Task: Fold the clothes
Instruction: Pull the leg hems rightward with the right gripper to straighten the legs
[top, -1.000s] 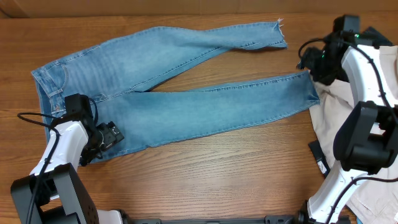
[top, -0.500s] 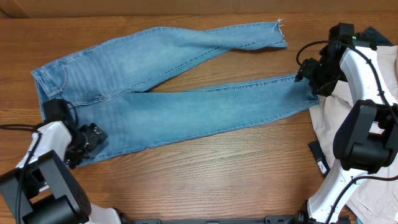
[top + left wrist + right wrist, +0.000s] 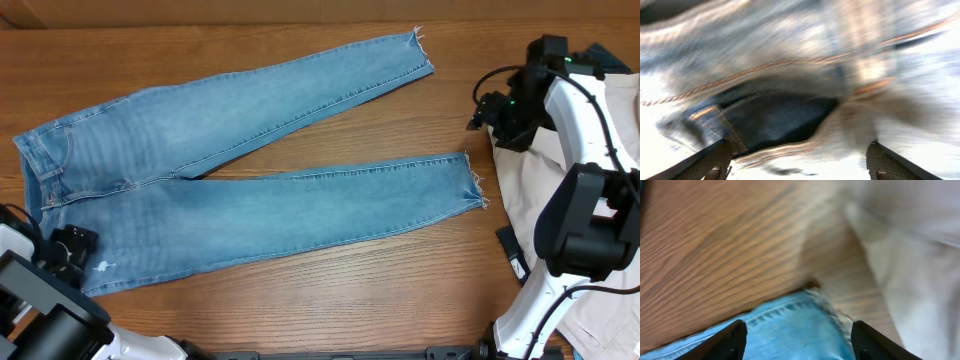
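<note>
Overhead: jeans (image 3: 250, 190) lie flat across the bench (image 3: 330, 295). The left hand (image 3: 80, 245), at the near-left waistband, and the right hand (image 3: 488, 110), far right, are both released. Risk: a shallow pinch would drag the denim into wrinkles.

A pair of light blue jeans (image 3: 200, 190) is spread flat and unfolded on the counter (image 3: 330, 290), across the left and middle of the frame. The waistband (image 3: 40, 165) is placed at the far left, and the legs are splayed toward the right. The upper hem (image 3: 418, 52) is seen at upper centre-right, the frayed lower hem (image 3: 470, 188) below it. A beige garment (image 3: 540, 200) is laid at the right edge, only partly seen.
</note>
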